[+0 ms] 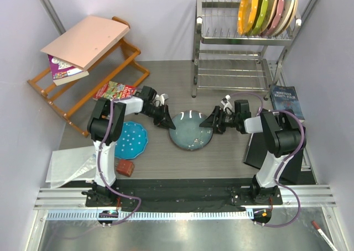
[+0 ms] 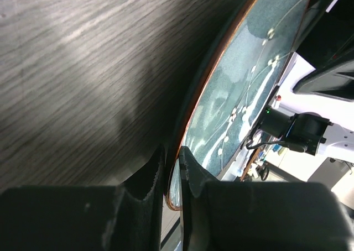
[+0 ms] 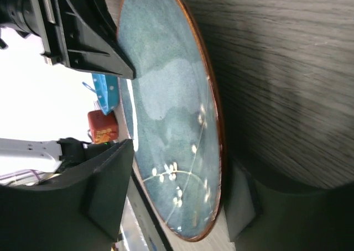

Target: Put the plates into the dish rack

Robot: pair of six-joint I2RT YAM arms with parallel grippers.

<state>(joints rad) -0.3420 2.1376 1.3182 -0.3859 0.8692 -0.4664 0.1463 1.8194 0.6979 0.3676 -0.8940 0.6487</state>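
The round grey-blue speckled plate lies mid-table, its left rim slightly lifted. My left gripper is shut on that left rim; in the left wrist view the rim sits pinched between the fingers and the plate runs away from them. My right gripper is open, with one finger above and one below the plate's right rim. The blue dotted plate lies flat at the left. The orange plate and the green plate stand in the top tier of the chrome rack.
A pink plate and a cream plate also stand in the rack. A slanted wooden shelf is at the back left, with a magazine beside it. A book lies at the right; a red-brown block and a plastic bag at the front left.
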